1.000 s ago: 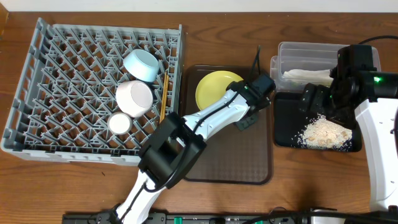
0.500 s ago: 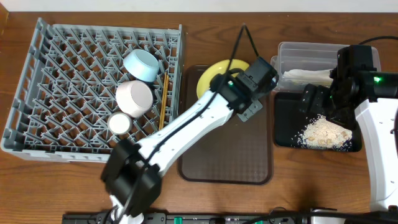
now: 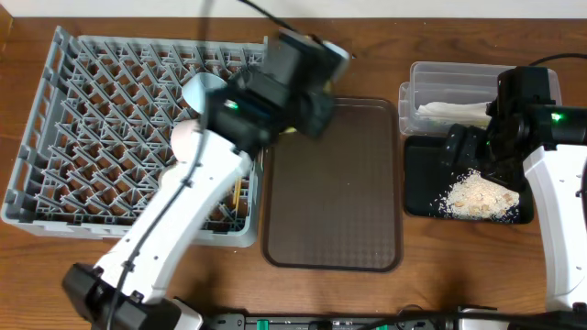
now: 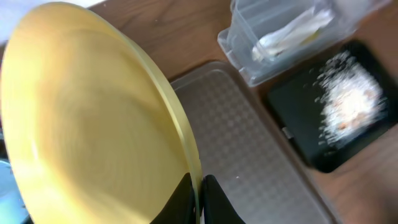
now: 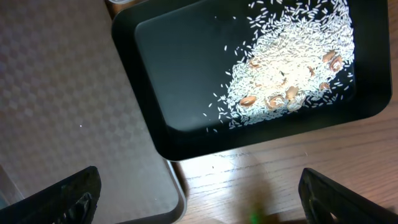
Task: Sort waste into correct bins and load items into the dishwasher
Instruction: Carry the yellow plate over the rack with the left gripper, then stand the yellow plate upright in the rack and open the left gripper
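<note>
My left gripper (image 4: pixel 200 200) is shut on the rim of the round yellow plate (image 4: pixel 93 124) and holds it on edge in the air. In the overhead view that gripper (image 3: pixel 303 87) hangs over the right edge of the grey dish rack (image 3: pixel 92 119), and the arm hides most of the plate. The light blue bowl (image 3: pixel 197 90) and the whitish bowl (image 3: pixel 185 137) sit in the rack, partly covered by the arm. A chopstick (image 3: pixel 238 192) shows by the rack's right wall. The cup is hidden. My right gripper (image 5: pixel 205 208) is open and empty above the black tray (image 5: pixel 186 81) holding crumbs (image 5: pixel 286 62).
The brown serving tray (image 3: pixel 339 202) lies bare between the rack and the bins. The clear tub (image 3: pixel 440 78) holds the white napkin (image 3: pixel 449 112), behind the black tray (image 3: pixel 424 192). No wrapper is in view. Wooden table shows all around.
My left arm has lifted the yellow plate off the brown tray and swung it up and left toward the rack. The right arm has not moved.
</note>
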Robot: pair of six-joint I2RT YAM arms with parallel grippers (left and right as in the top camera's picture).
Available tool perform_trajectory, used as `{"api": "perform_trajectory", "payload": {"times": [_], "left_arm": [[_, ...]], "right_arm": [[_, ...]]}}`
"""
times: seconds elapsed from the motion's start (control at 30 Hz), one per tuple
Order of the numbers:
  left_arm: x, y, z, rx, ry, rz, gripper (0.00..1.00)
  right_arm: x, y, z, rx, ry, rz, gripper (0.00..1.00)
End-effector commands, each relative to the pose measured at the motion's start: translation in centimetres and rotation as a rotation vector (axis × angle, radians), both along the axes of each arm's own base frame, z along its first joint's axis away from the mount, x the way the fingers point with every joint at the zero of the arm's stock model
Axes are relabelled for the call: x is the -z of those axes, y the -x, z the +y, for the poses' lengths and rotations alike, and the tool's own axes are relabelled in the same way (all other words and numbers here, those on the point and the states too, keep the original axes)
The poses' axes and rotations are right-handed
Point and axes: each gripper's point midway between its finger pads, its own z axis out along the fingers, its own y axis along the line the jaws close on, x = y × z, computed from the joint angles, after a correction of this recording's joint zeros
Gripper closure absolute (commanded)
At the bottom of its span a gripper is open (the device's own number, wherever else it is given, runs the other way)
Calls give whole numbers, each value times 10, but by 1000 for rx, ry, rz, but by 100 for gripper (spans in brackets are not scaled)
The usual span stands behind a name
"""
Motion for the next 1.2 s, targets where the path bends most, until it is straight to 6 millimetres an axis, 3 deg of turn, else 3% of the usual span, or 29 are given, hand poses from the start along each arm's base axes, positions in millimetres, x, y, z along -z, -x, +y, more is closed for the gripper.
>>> {"api": "perform_trajectory", "payload": {"times": [0.0,0.17,0.43,0.77,1.17], "left_arm": [[-9,2,2,37,207,129,92],[-21,-9,25,62,385,198,92],[-24,-27,61,13,517,257,93],[17,-55,88,-107,558,384,93],[63,-75,112,-197,558,478,93]], "right_arm": [[-6,1,-3,-3,3,-20,1],[-6,1,-3,-3,3,-20,1],[-6,3,-2,-3,2,-14,1],[-6,3,-2,-3,2,-13,1],[-6,3,-2,-3,2,-12,1]]}}
